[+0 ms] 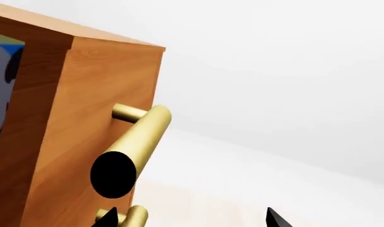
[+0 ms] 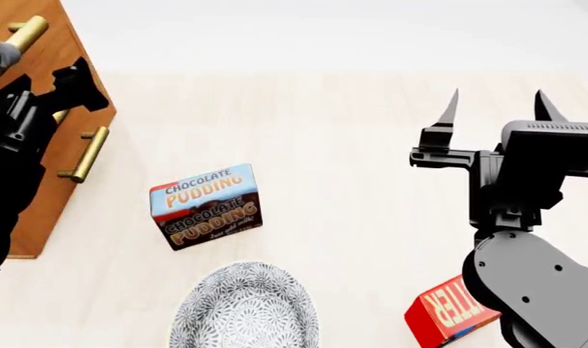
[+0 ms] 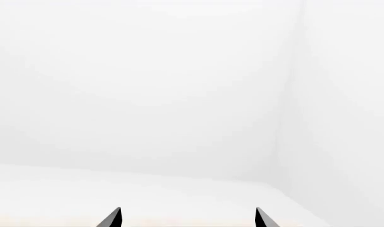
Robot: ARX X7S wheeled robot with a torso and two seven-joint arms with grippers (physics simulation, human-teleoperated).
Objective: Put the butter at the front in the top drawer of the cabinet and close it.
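The butter (image 2: 452,312) lies near the tabletop's (image 2: 352,145) front right corner, half hidden under the right arm. It looks light, stiff, probably slick; grip its long flat sides. The right gripper (image 2: 494,105) jaws are released; the left gripper's (image 2: 67,83) I cannot tell.

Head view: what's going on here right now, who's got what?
Nobody holds anything yet. The left gripper is up against the cabinet, by the top drawer's brass handle; whether its fingers are around the bar can't be told. The right gripper hovers open and empty over the table. A butter box lies near the right arm, partly hidden, with a chocolate pudding box and a patterned bowl nearby.
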